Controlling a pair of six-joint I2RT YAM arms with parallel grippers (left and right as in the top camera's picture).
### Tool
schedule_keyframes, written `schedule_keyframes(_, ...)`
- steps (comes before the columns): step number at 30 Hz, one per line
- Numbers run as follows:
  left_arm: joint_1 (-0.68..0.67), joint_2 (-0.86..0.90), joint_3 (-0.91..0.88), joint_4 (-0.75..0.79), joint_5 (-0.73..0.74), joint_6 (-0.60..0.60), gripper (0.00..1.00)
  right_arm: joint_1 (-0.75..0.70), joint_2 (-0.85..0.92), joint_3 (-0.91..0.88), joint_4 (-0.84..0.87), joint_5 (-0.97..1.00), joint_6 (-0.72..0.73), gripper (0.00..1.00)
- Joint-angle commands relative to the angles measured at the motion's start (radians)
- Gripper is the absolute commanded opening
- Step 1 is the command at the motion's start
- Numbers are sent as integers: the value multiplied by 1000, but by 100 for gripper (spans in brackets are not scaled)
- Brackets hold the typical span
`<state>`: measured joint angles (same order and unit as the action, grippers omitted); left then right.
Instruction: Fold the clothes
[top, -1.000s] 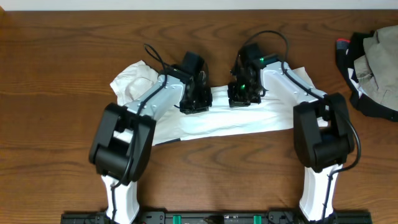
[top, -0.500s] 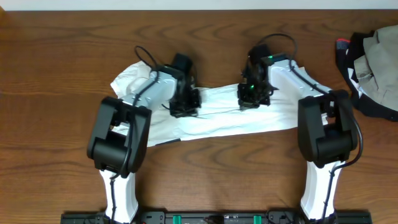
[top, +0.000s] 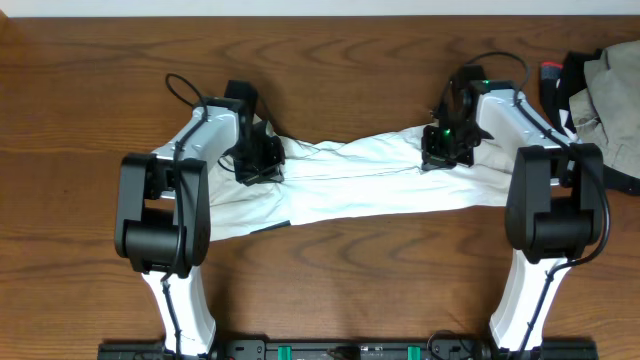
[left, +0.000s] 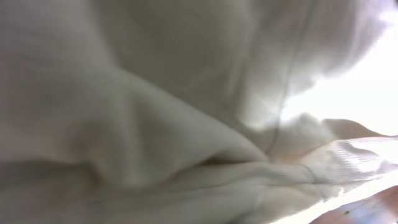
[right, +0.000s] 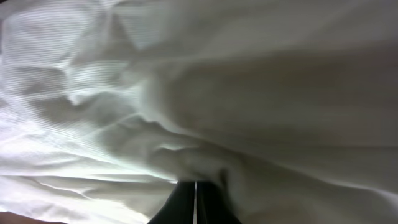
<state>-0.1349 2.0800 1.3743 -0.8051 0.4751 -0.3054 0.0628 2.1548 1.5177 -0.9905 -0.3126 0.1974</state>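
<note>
The table was dark brown wood with a bold grain, and it filled almost the whole overhead view. At the table's right edge a beige garment lay crumpled on a black garment, both cut off by the frame. A small red tag showed at the black garment's corner nearest the table's far side. Beyond the table's far edge ran a pale strip. In the left wrist view a sliver of the table's wood showed in the lower right corner.
</note>
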Motion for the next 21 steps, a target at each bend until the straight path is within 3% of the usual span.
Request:
schedule_keyframes(1,50,29,2,-13,-128,36,5,-34,20,5,-13,146,-39,4)
schedule_keyframes(12,50,-117,26,-32,-124,58,6,-29,-23,74,-68,36,-58,4)
schedule_keyframes(16,50,-202,26,-24,-75,60,6,-26,-30,92,-88,-58,-110,9)
schedule_keyframes(19,48,-247,26,-11,-51,62,6,-20,-42,98,-88,-120,-140,27)
schedule_keyframes(21,37,-261,26,0,-39,62,7,-17,-56,106,-92,-126,-143,55)
